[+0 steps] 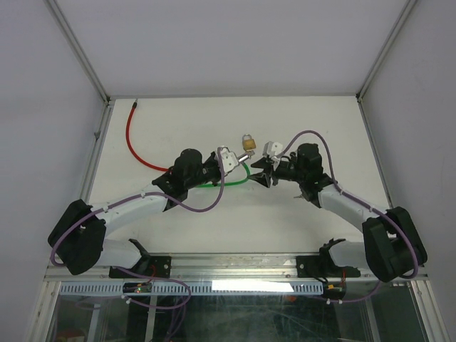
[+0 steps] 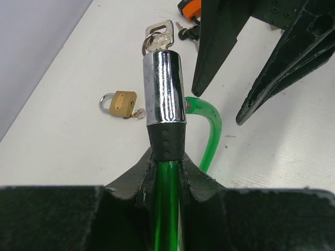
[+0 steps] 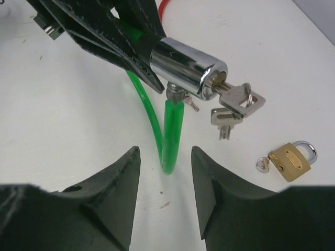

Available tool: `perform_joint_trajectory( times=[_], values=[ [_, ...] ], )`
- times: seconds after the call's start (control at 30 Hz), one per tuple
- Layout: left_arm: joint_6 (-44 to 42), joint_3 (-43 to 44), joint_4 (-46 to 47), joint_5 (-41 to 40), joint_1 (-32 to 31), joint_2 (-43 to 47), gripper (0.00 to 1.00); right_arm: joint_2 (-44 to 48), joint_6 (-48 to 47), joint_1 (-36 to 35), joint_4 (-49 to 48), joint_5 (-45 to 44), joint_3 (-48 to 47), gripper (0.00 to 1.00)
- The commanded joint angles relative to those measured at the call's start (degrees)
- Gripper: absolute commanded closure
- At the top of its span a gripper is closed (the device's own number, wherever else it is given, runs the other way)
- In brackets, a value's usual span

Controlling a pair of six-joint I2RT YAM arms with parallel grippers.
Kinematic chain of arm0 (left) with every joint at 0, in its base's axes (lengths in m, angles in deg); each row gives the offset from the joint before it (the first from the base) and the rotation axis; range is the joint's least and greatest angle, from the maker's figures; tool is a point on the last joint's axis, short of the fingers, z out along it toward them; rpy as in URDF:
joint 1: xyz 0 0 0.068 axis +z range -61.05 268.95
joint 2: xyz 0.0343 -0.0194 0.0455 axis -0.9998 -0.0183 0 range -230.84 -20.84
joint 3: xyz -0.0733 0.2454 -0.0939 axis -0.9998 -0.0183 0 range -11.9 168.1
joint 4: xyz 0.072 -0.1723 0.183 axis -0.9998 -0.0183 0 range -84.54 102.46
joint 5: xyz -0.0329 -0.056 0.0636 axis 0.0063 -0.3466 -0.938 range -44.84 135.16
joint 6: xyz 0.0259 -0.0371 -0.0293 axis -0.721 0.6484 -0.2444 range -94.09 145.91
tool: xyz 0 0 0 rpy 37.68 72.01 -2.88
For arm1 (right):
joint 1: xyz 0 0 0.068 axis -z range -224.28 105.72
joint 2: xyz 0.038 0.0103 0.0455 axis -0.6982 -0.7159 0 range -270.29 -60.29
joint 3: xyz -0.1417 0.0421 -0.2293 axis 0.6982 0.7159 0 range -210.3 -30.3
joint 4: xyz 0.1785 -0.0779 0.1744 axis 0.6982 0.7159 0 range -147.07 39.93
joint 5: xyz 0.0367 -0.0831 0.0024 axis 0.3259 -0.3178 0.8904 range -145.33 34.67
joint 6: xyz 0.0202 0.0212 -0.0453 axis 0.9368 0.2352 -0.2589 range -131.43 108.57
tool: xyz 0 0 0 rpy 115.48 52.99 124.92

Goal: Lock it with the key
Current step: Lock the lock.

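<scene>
From above, the left gripper (image 1: 221, 165) and the right gripper (image 1: 261, 171) face each other at the centre of the white table (image 1: 299, 121). The cable lock (image 1: 226, 158) sits between them, its green cable (image 1: 231, 182) looping below. A brass padlock (image 1: 248, 142) lies just above the lock in the frame, and a red cable (image 1: 134, 139) curves through the upper left. In the left wrist view, the left gripper's fingers are clamped on the lock's black collar, where the green cable enters. The chrome barrel (image 2: 165, 86) stands up the middle of the frame with the key (image 2: 159, 32) in its far end. The padlock lies left of centre, and the right gripper's dark fingers fill the upper right, apart from the barrel. In the right wrist view, the right gripper's jaws stand apart at the bottom, holding nothing. The green cable's bend lies just beyond their tips. The barrel is upper centre with the key seated in it, spare keys (image 3: 222, 119) hang from its ring, and the padlock lies at the lower right.
</scene>
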Motion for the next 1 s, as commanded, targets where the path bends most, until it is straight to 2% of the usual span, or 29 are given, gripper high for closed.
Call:
perform_joint_trajectory(
  times=[0.0, 0.1, 0.2, 0.33, 0.47, 0.57, 0.63, 0.87, 0.97],
  values=[
    [1.7, 0.5, -3.7, 0.2, 0.6, -1.5, 1.00, 2.5, -11.0, 3.8, 16.5, 10.3, -5.7, 0.50],
    [1.7, 0.4, -3.7, 0.6, 0.7, -1.7, 1.00, 3.7, -15.5, 7.8, 25.3, 14.8, -8.8, 0.44],
    [1.6, 0.2, -3.8, 0.9, 0.7, -1.6, 1.00, 4.6, -13.3, 11.1, 32.6, 16.8, -13.7, 0.42],
    [1.5, 0.3, -3.8, 1.5, 0.7, -1.8, 1.00, 2.7, -2.3, 12.9, 41.5, 18.5, -24.4, 0.39],
    [1.3, 0.3, -3.8, 1.8, 0.7, -1.9, 1.00, -4.4, 13.4, 13.0, 49.9, 19.0, -37.3, 0.39],
    [1.2, 0.2, -3.8, 2.3, 0.7, -1.9, 1.00, -9.1, 19.4, 12.9, 54.5, 21.4, -43.4, 0.40],
    [1.2, 0.3, -3.9, 2.4, 0.7, -1.9, 1.00, -11.1, 22.1, 13.0, 55.4, 21.7, -45.1, 0.40],
    [1.0, 0.2, -4.0, 2.9, 0.7, -2.2, 1.00, -15.8, 21.5, 13.2, 56.6, 22.0, -43.1, 0.41],
    [1.0, 0.2, -4.0, 3.0, 0.7, -2.3, 1.00, -17.4, 22.0, 13.2, 57.1, 23.1, -42.3, 0.47]
  ],
)
